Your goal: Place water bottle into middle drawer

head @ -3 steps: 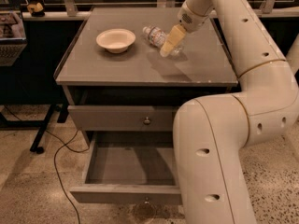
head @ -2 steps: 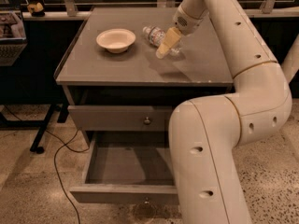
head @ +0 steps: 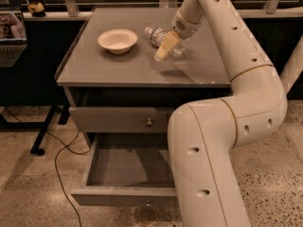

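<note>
The water bottle (head: 157, 34) lies on its side on the grey cabinet top (head: 118, 69), towards the back, just right of the white bowl (head: 117, 40), and from where I stand it has not budged over the last second. What has changed is the arm (head: 236, 79). Its gripper (head: 165, 47) has eased a touch lower and to the left, so it now sits right over the near end of the bottle. The big elbow has swung further across the front of the cabinet and now hides the right side of both drawers. I would say the grasp is being settled rather than finished. The gripper is still open and has not closed on the bottle, and nothing looks lifted. Below, the middle drawer (head: 118, 196) already stands pulled out, so once the bottle is secured it only needs to be carried forward and down. Counting up, I see 1 bottle, 1 bowl, 1 arm with 1 gripper and 2 knobbed drawers. The upper drawer (head: 113, 119) is shut. A single black cable (head: 59, 167) trails across the floor at the left.
</note>
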`<state>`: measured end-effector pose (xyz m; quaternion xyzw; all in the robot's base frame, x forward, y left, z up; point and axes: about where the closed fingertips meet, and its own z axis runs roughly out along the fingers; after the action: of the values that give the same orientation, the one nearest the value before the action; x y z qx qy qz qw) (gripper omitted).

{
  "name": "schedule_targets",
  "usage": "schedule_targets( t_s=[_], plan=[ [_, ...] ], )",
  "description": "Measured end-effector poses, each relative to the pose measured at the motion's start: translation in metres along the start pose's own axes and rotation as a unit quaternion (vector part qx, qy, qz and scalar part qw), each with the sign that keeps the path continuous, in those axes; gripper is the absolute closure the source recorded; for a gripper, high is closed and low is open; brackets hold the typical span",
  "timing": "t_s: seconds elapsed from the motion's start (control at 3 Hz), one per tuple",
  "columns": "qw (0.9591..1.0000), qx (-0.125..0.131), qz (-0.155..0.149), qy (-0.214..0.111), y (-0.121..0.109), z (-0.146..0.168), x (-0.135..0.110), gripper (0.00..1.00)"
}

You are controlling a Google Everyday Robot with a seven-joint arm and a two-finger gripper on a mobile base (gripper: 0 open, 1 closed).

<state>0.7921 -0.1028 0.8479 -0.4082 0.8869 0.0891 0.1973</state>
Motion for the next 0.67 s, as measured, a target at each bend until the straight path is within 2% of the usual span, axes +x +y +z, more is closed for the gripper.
schedule_targets(
  t_s=[0.33, 0.67],
  plan=[
    [1.0, -0.005, -0.001, 0.003, -0.0012, 0.013, 0.0012, 0.0],
    [1.0, -0.005, -0.001, 0.003, -0.0012, 0.013, 0.0012, 0.19]
  ],
)
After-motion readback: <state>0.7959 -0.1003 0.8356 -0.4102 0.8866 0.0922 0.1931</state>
